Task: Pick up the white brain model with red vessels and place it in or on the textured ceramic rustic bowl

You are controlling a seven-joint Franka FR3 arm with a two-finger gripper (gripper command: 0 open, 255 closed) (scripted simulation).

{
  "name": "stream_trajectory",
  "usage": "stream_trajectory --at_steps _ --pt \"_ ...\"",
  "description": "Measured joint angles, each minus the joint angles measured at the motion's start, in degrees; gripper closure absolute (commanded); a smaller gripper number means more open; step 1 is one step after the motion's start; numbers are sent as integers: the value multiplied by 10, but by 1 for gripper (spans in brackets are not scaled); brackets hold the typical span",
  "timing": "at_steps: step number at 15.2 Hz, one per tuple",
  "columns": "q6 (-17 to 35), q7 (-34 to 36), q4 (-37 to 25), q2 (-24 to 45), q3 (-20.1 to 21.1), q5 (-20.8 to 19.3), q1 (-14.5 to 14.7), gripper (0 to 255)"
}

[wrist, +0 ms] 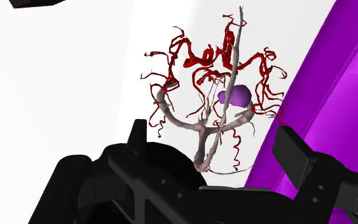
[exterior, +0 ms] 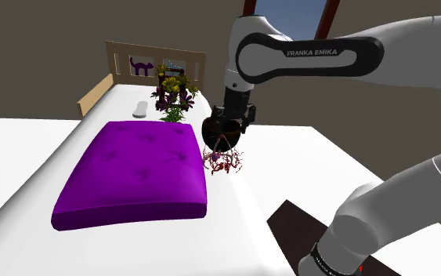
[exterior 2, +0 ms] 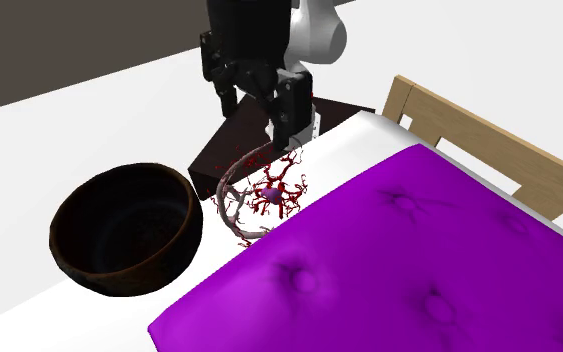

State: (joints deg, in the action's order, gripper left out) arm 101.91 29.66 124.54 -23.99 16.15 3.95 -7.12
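The white bed top (exterior: 23,157) is your work surface, with dull brown walls behind it. Nearest you, the dark stand (exterior: 297,227) sits at the shoulder view's lower right, and the arm reaches out over the bed from there.

The gripper (wrist: 212,137) points down over the brain model (wrist: 234,95). Its two black fingers are spread wide, one on each side of the model's pale grey stem, and neither one touches it. You have no grasp yet. As far as you can judge, the model, a tangle of grey branches and red vessels around a small purple lump, lies on the white sheet. It sits right at the edge of the purple cushion (exterior: 140,168).

In the second exterior view the dark brown rough bowl (exterior 2: 69,260) stands near the model, on that view's left. It is upright, and nothing can be seen inside it.

Farther off, a bunch of yellow and purple flowers (exterior: 175,94) stands in front of the wooden headboard (exterior: 117,55).

You seem to be at the end of the approach, so nothing in the task is done. The squeeze on the stem, the lift, the short carry across to the bowl and the release are all left to do. The branches are thin, so expect a fiddly grip.
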Motion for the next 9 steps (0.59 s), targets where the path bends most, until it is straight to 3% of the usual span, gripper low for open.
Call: stream_trajectory --at_steps 3,9 --pt "14 42 -10 30 13 -7 -8 0" --pt "58 48 30 37 17 -7 -9 0"
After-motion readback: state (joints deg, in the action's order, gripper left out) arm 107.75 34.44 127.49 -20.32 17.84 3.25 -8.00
